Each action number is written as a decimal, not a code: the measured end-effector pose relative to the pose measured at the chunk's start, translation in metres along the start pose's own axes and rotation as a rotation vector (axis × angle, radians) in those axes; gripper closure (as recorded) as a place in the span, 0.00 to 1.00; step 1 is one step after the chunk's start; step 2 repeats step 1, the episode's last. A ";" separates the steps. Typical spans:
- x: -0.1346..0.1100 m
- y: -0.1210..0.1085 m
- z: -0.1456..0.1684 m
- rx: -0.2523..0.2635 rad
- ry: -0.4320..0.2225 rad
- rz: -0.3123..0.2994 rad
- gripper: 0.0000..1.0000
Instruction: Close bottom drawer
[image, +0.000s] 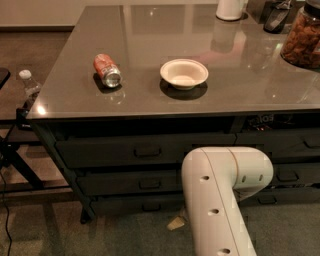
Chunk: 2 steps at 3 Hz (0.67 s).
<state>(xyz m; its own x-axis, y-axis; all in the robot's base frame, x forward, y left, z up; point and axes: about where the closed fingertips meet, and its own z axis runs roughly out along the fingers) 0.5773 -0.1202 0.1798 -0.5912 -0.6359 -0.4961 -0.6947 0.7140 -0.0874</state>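
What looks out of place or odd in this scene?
The red can lies on its side on the table, left of the white bowl. A pale gripper tip shows by the bottom drawer. The gripper is mostly hidden behind the white arm.
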 end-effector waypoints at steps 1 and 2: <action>0.000 0.000 0.000 0.000 0.000 0.000 0.00; 0.000 0.000 0.000 0.000 0.000 0.000 0.00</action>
